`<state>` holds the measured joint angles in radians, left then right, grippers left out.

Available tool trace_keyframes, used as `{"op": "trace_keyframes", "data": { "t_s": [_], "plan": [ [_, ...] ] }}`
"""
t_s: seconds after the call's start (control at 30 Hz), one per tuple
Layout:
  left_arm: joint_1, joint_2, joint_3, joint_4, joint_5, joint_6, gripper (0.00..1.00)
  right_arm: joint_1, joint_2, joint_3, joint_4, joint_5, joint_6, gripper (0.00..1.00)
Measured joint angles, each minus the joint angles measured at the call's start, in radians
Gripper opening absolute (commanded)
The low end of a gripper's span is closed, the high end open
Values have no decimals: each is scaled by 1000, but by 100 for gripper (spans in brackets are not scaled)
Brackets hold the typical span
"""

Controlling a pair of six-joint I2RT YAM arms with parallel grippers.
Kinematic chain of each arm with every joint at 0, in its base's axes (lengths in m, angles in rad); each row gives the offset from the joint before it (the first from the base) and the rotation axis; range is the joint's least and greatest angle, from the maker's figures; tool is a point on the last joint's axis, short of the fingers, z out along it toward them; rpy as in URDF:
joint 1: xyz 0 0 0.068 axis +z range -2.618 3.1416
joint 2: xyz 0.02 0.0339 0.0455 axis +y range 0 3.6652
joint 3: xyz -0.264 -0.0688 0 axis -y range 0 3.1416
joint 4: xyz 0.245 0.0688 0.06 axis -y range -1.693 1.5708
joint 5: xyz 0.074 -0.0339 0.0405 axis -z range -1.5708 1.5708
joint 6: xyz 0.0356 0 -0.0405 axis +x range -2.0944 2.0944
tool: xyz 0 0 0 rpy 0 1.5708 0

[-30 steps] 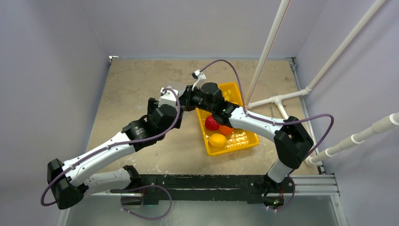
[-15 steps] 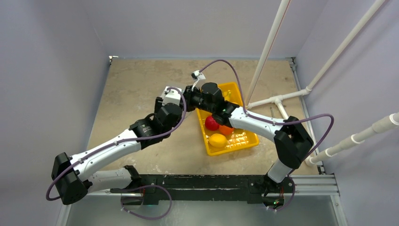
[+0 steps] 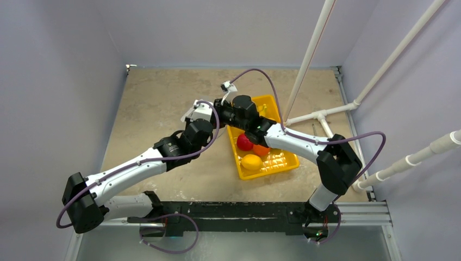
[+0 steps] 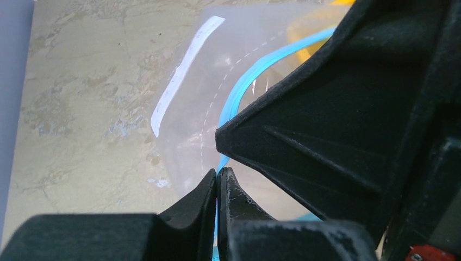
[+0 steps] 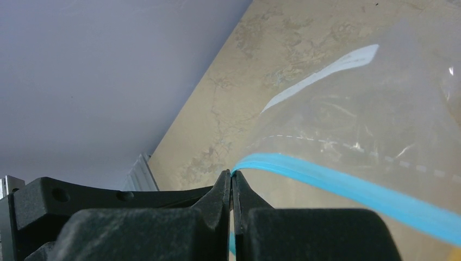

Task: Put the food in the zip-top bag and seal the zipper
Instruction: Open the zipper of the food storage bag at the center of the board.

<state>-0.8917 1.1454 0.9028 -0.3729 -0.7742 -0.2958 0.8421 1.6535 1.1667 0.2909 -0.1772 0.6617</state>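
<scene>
Over the surface [image 3: 147, 103], left of the yellow tray [image 3: 281, 159]: left hand [image 4: 217, 174] clamped on the blue zipper [image 5: 348, 188]; right hand [image 5: 231, 176] pinching it too. Clear bag [image 5: 380, 109] bears a white strip [image 4: 184, 70], writing unreadable. Toy fruit [image 3: 244, 143] lies in tray.

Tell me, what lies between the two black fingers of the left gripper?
The thin teal-blue zipper strip of the clear plastic bag runs between them; the left gripper is shut on it. The left wrist view shows this.
</scene>
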Motion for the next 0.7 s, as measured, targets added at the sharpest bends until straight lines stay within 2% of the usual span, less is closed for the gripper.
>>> {"op": "trace_keyframes", "data": {
  "t_s": [0.1, 0.13, 0.27, 0.3, 0.7],
  "plan": [
    [0, 0, 0, 3, -4, 2, 0, 0, 0, 5, -2, 1, 0, 0],
    [0, 0, 0, 6, -7, 2, 0, 0, 0, 9, -7, 1, -1, 4],
    [0, 0, 0, 8, -19, 1, 0, 0, -11, 21, -53, 7, -8, 33],
    [0, -1, -1, 8, -26, 0, 0, 0, -17, 25, -70, 13, -14, 37],
    [0, -6, -1, -11, -58, -8, 0, 2, -169, 41, -222, 118, -41, 56]
  ]
}}
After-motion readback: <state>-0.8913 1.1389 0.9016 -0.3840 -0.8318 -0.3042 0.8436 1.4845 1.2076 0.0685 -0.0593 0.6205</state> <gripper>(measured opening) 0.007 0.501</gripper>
